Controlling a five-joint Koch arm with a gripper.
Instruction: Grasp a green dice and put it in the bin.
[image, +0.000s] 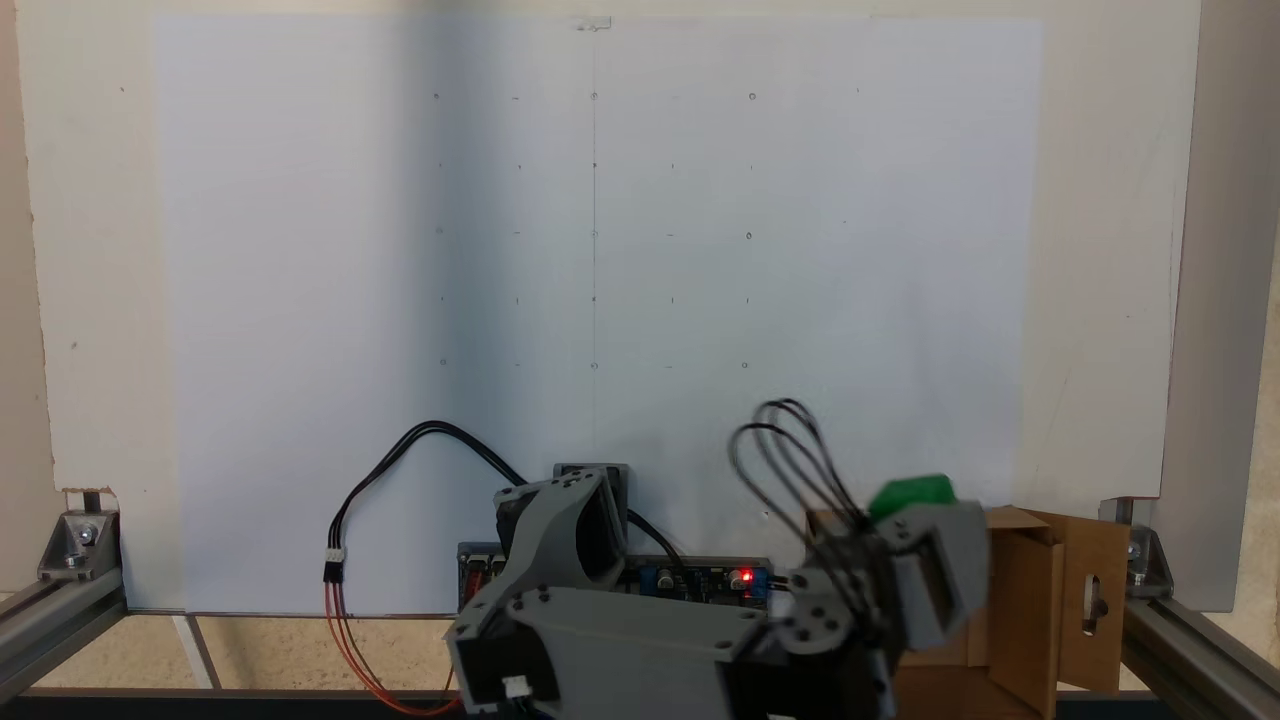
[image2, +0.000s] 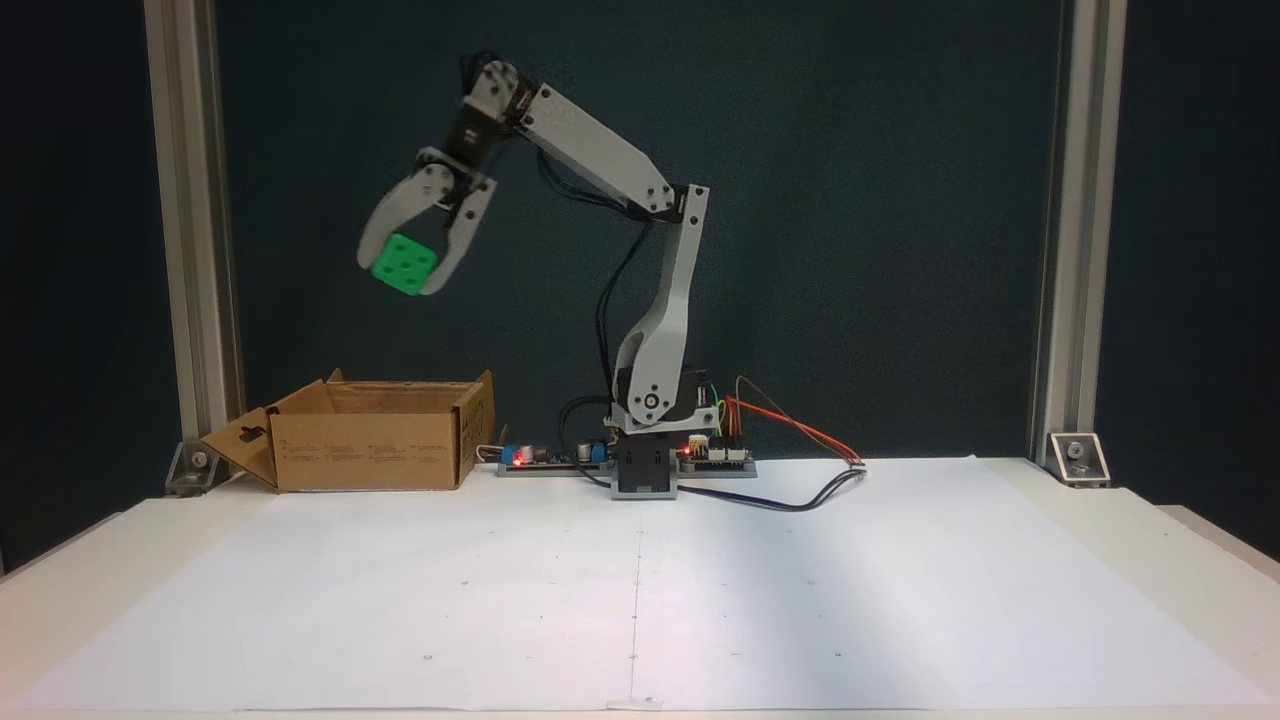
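Observation:
A bright green dice (image2: 404, 266) hangs high in the air with my gripper (image2: 402, 272) shut on it, one grey finger on each side. Straight below it stands the bin (image2: 370, 450), a brown cardboard box with open flaps, at the table's back left in that fixed view. From above, the dice (image: 911, 493) peeks out over the grey gripper body, at the top edge of the bin (image: 1030, 600), whose side flap has a slot-shaped cutout. The gripper's tips are hidden in that view.
The arm's base (image2: 645, 455) with circuit boards and cables sits at the middle back of the table. White paper (image2: 640, 590) marked with small dots covers the tabletop. Aluminium posts (image2: 190, 220) stand at both back corners.

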